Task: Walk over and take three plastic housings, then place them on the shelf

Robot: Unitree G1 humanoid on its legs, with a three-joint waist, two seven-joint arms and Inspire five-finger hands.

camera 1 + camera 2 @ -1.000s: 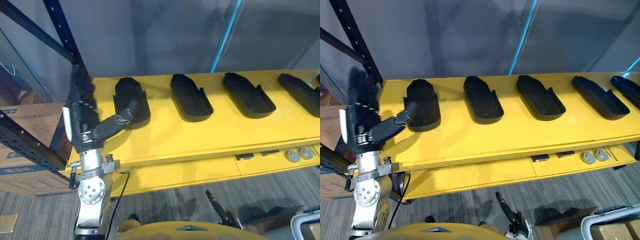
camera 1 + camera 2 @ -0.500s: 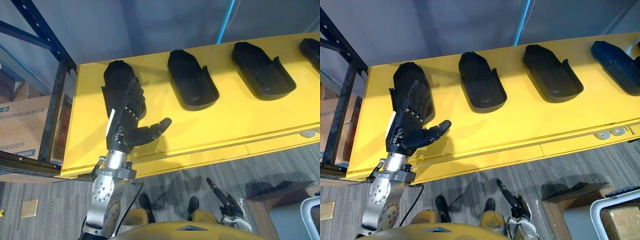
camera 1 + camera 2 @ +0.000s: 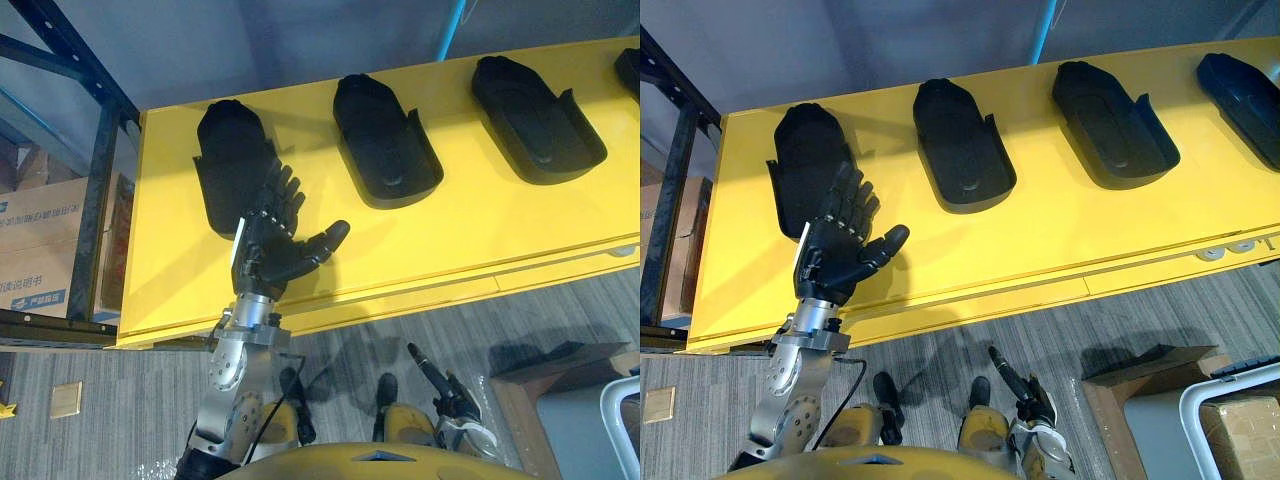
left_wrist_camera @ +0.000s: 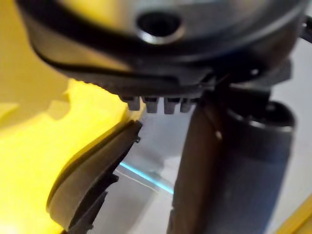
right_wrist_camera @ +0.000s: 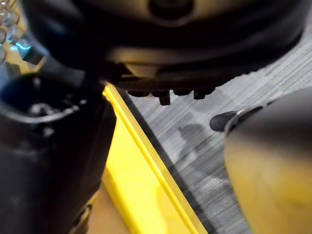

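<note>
A long yellow bench (image 3: 480, 230) runs across the work area, its near edge facing the robot, with grey carpeted floor (image 3: 560, 320) below it. At the bench's left end stands a dark blue steel rack (image 3: 104, 190), and a cardboard box (image 3: 40, 250) sits low inside its frame.

Four black plastic housings lie in a row along the back half of the bench, well apart from one another, each with its narrow end towards the wall. The leftmost housing (image 3: 228, 150) lies near the bench's left end. The second housing (image 3: 385, 145) and third housing (image 3: 540, 120) lie with their hollow sides up. The fourth housing (image 3: 1245, 95) lies at the right, partly cut off by the edge of the view. None is lifted; all rest flat on the yellow surface.

The left hand (image 3: 268, 250) is raised over the bench in front of the leftmost housing. It is wide open and holds nothing: its fingers (image 3: 285, 192) are straight and fanned, and they overlap the housing's near right corner. Its thumb points out to the right over bare yellow surface. Seen from above, I cannot confirm that the fingertips actually touch the housing.

The right hand (image 3: 447, 395) hangs over the carpet, short of the bench; it is open
</note>
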